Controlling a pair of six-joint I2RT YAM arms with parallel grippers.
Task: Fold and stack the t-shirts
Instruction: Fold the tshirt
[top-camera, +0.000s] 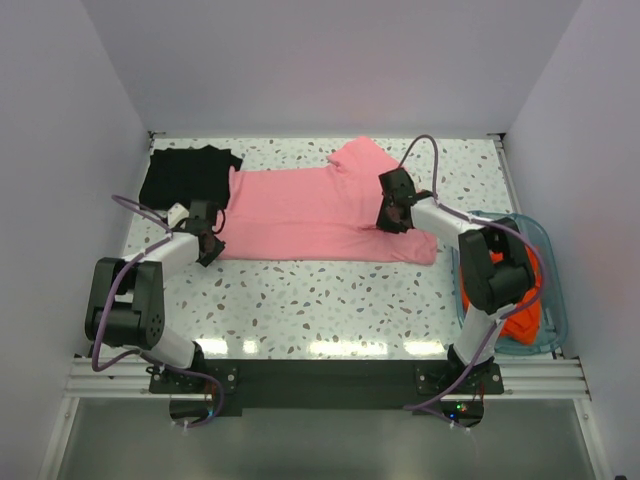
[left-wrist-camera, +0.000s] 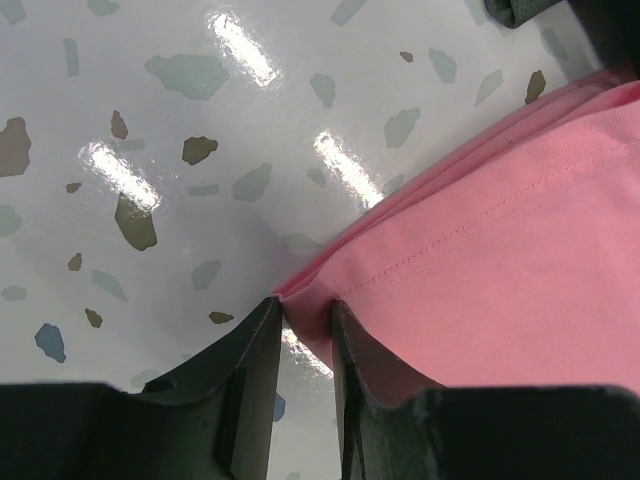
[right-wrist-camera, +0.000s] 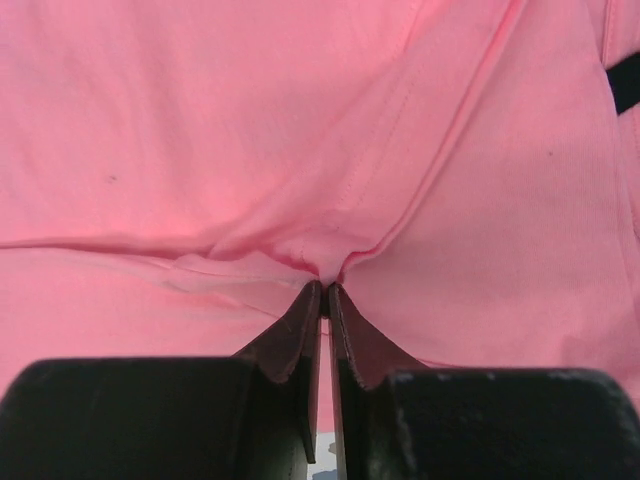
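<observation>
**Fingers of both grippers pinch the pink t-shirt**

Fingertips fill the bottom of each of your wrist views, each pair with pink cloth between them.

Your table (top-camera: 320, 300) is a glossy speckled white top with walls close on three sides. The pink t-shirt (top-camera: 310, 215) lies flat across its far half, running left to right, with one sleeve pointing toward the far wall. At its left end the edge shows several stacked layers (left-wrist-camera: 500, 230) with a stitched hem.

A black t-shirt (top-camera: 185, 172) sits folded in the far left corner, and the pink one's left end touches it. On the right edge a teal tub (top-camera: 553, 280) holds orange-red shirts (top-camera: 525, 320); your right arm crosses in front of it and hides part of it.

Your left gripper (top-camera: 210, 243) is at the shirt's near left corner, jaws narrow, with the hem corner between them (left-wrist-camera: 305, 305). Your right gripper (top-camera: 392, 215) is on the shirt's right part, jaws nearly together on a raised pinch of cloth (right-wrist-camera: 325, 285), creases fanning from it.

Bare speckled tabletop runs between the shirt's near edge and the arm bases.
</observation>
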